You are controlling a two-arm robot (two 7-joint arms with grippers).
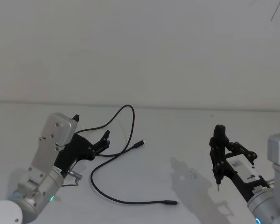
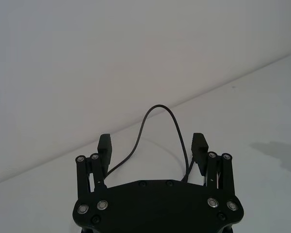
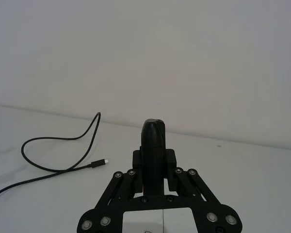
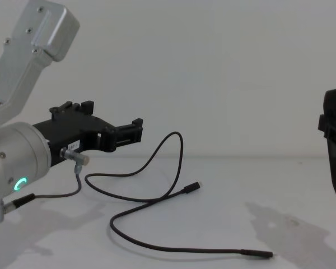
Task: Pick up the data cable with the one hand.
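Left gripper (image 1: 91, 126), fingers spread, hovers over the data cable (image 1: 113, 158) curled on the bench (image 1: 186, 140). A short grey wire (image 1: 73, 178) hangs beside it. Right gripper (image 1: 218, 135), fingers closed around a long black tool, stands well apart.

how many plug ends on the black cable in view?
2. The small flat plug lies mid-table; the long slim plug lies nearer the robot. Both end the data cable.
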